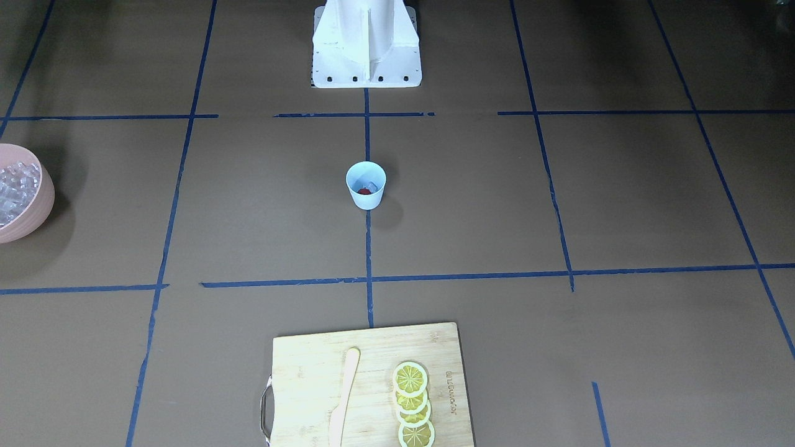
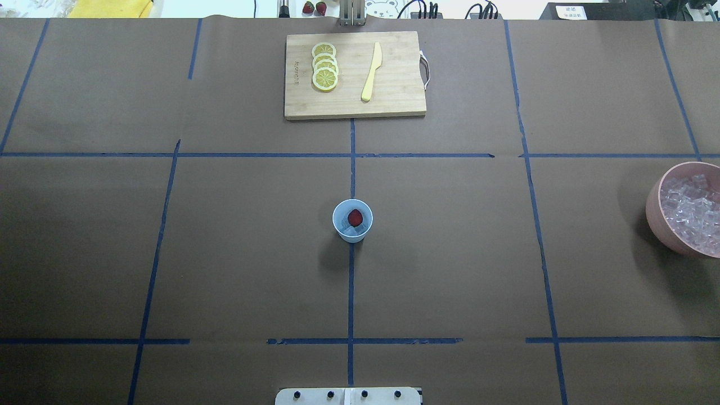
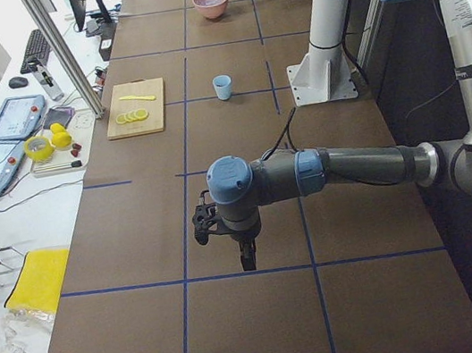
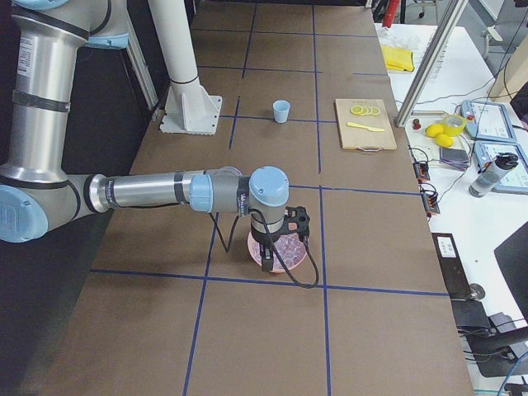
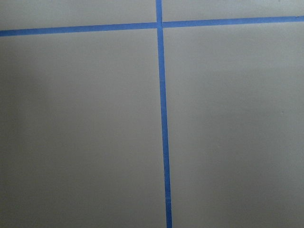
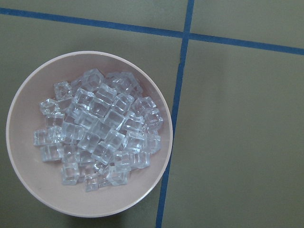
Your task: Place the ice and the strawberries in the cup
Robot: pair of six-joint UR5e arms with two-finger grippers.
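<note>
You'll find the cup (image 2: 352,220) upright at the middle of the table, on the centre tape line, with the strawberry (image 2: 355,216) inside it and ice (image 2: 352,230) beside the berry. The right gripper (image 4: 270,259) hangs over the pink bowl (image 2: 655,209) near the table's end on the robot's right; the bowl is heaped with more ice (its wrist camera looks straight down on the cubes). The left gripper (image 3: 248,258) hangs over brown paper and a crossing of blue tape near the opposite end. You cannot tell from these views whether the fingers of either are apart or together. At your edge lies the cutting board (image 2: 354,104), carrying overlapping lemon slices (image 2: 324,67) and a yellow knife (image 2: 372,71), well apart from the cup.
</note>
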